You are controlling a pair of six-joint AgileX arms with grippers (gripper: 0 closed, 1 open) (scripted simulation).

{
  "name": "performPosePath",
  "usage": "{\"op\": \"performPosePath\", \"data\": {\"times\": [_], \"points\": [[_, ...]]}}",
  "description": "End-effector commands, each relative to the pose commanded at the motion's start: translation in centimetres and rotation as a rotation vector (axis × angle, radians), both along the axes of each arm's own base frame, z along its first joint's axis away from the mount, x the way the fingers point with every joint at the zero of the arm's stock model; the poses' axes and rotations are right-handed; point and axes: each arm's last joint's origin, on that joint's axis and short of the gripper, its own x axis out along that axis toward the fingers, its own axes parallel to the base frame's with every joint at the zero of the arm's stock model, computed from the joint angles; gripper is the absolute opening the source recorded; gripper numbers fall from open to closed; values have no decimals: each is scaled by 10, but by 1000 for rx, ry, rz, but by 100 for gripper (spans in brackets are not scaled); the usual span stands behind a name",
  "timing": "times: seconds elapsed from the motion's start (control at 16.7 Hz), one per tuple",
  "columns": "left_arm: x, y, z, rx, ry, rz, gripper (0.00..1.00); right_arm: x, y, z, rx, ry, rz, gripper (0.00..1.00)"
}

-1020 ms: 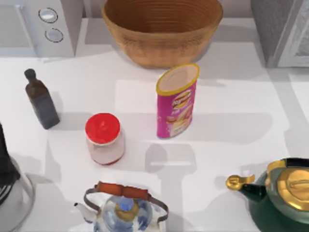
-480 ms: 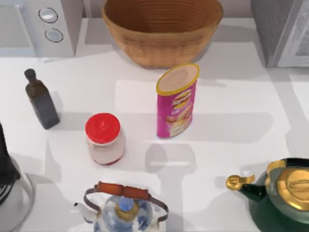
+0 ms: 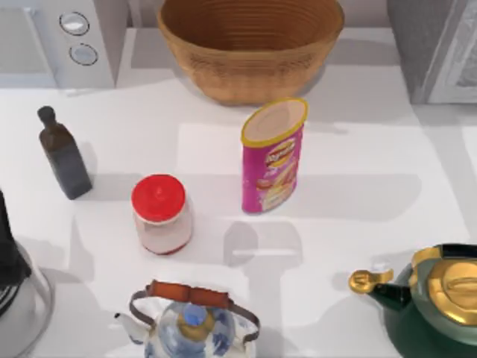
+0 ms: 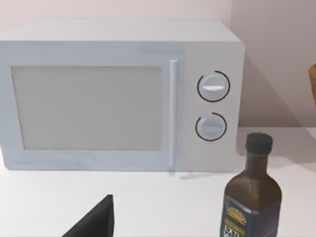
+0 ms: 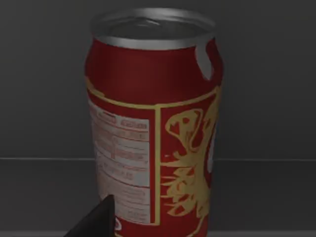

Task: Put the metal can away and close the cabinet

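The metal can [image 5: 153, 123] is red with a gold crest, a white label and a silver top. It stands upright on a dark shelf with dark walls behind it, very close in the right wrist view. A dark tip of my right gripper [image 5: 96, 222] shows just in front of the can's base. The grey cabinet [image 3: 432, 45] stands at the table's back right corner in the top view. A dark tip of my left gripper [image 4: 96, 222] hangs above the table, facing the microwave [image 4: 118, 98].
On the table stand a wicker basket [image 3: 250, 45], a pink crisp tube [image 3: 272, 156], a red-lidded jar [image 3: 160, 212], a dark oil bottle [image 3: 63, 153], a glass kettle [image 3: 190, 321] and a green teapot [image 3: 432, 302]. The microwave [image 3: 67, 37] is at the back left.
The table's objects have not moved. The shading at the table's right edge below the cabinet has lightened slightly.
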Motion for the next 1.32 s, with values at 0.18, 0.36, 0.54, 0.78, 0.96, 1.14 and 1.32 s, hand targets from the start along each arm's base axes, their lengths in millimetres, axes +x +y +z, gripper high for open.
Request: {"op": "performPosePath", "data": {"times": [0.18, 0.36, 0.54, 0.78, 0.96, 1.14, 1.32], "points": [[0, 0, 0, 0, 0, 0, 100, -37, -8, -39, 1, 83, -8, 100], [0, 0, 0, 0, 0, 0, 100, -84, -16, -108, 5, 183, -13, 100], [0, 0, 0, 0, 0, 0, 100, -147, -21, -183, 11, 203, -13, 100], [0, 0, 0, 0, 0, 0, 100, -208, -24, -269, 19, 89, 0, 100], [0, 0, 0, 0, 0, 0, 100, -224, -25, -318, 21, -1, 15, 100], [0, 0, 0, 0, 0, 0, 100, -228, -25, -347, 19, -71, 30, 100], [0, 0, 0, 0, 0, 0, 100, -228, -24, -356, 18, -100, 38, 100]]}}
